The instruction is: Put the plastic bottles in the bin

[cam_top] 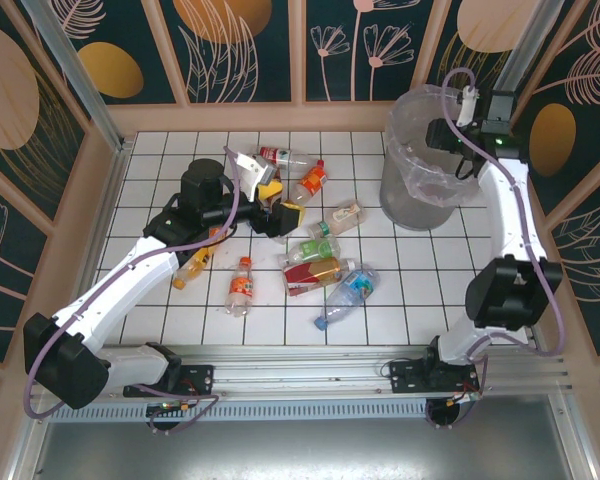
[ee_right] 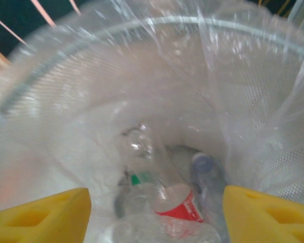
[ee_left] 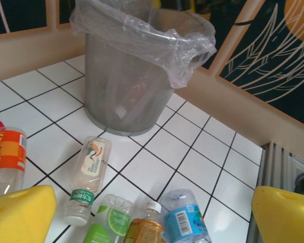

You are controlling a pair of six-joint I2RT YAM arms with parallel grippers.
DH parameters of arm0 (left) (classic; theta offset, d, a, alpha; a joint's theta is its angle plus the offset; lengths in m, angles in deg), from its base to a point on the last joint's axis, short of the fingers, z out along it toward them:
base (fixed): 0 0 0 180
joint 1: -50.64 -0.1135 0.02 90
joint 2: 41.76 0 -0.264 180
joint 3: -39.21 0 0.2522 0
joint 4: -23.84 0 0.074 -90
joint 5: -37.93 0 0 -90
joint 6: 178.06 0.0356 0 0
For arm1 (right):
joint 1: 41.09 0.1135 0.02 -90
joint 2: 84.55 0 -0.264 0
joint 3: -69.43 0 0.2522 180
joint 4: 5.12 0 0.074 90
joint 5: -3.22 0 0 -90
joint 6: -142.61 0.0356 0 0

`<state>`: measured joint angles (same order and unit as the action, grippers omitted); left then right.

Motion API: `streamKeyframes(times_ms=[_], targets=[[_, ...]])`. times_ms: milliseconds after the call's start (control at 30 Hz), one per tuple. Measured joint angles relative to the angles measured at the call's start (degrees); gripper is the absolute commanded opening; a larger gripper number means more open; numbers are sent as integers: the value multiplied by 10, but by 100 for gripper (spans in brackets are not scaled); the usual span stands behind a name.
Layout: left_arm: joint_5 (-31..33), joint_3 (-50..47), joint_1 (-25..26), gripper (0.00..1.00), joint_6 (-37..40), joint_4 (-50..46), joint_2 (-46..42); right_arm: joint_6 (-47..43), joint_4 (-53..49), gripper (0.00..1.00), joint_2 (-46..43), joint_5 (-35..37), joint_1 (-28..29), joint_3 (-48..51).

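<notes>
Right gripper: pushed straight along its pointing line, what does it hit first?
Likely the red-labelled bottle dead ahead, down inside the bin; depth is blurry, so how close it is can't be told.

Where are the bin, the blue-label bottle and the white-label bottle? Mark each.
bin [ee_left: 126, 86], left wrist view, mesh wall.
blue-label bottle [ee_left: 185, 223], left wrist view, label.
white-label bottle [ee_left: 93, 162], left wrist view, label.

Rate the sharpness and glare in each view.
Right wrist: soft and hazy, the bag glaring white, the red-labelled bottle beneath it smeared. Left wrist: crisp on the bin, the left fingers out of focus at the frame's bottom. Top external: evenly lit, sharp, only faint shadows.
</notes>
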<state>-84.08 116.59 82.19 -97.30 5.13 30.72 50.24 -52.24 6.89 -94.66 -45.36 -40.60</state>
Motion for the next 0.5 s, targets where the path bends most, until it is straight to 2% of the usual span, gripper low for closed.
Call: streamKeyframes(times_ms=[200, 333, 500], targets=[[56, 0, 0, 99, -13, -20, 16, 38, 41, 67, -94, -54, 2, 64], [103, 0, 0, 94, -27, -44, 26, 60, 65, 68, -162, -103, 15, 131], [184, 11, 0, 95, -54, -104, 63, 81, 76, 68, -241, -132, 87, 193]])
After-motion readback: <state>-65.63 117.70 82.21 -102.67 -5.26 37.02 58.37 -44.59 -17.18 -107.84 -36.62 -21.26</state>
